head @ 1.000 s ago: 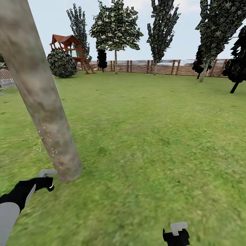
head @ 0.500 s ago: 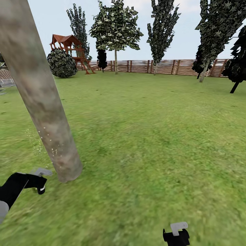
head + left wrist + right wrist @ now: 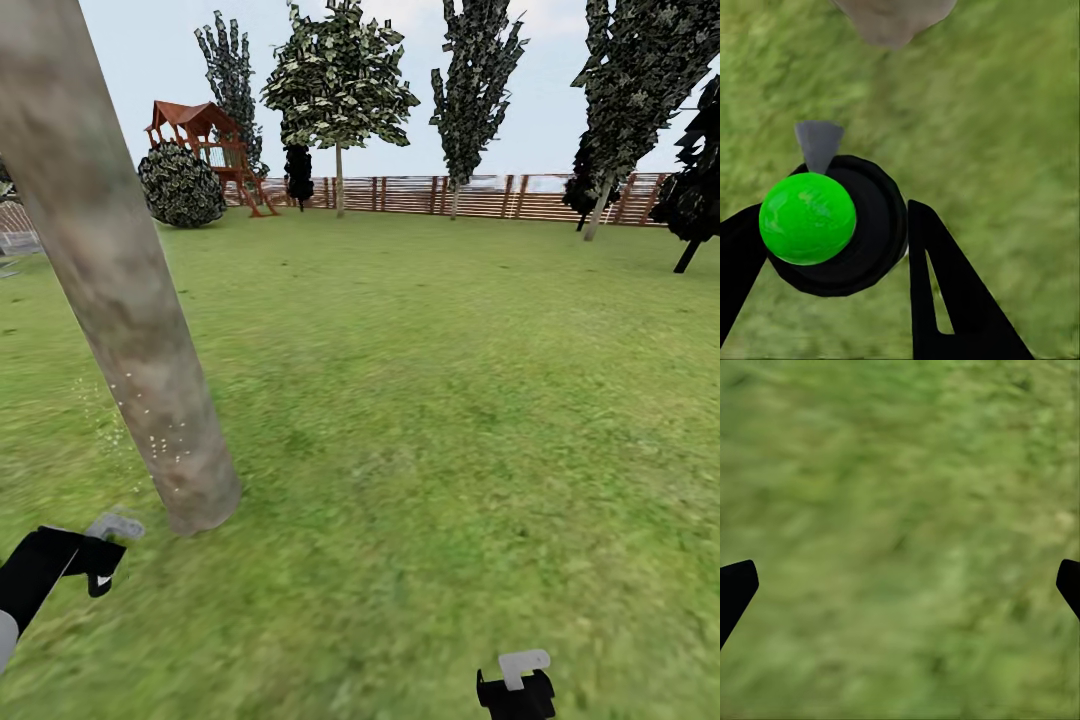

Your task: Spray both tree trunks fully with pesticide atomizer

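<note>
A black pesticide atomizer with a green ball top (image 3: 832, 225) is pinched in the left claw (image 3: 100, 555), at the trunk's seven o'clock. Its grey nozzle (image 3: 818, 142) is aimed at the thick mottled grey-brown tree trunk (image 3: 120, 300); long axis upright, judging by the left wrist view. Upper bark could be missed if aim stays low. The right claw (image 3: 900, 585) is spread, empty.

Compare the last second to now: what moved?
The left gripper, shut on the atomizer, dropped lower and drew back toward the robot, away from the base of the tree trunk; less of the arm shows in the head view now. Nothing was grabbed or released. Unchanged: the right gripper low and open over the lawn, the trunk with pale droplet specks, and the camera view.
</note>
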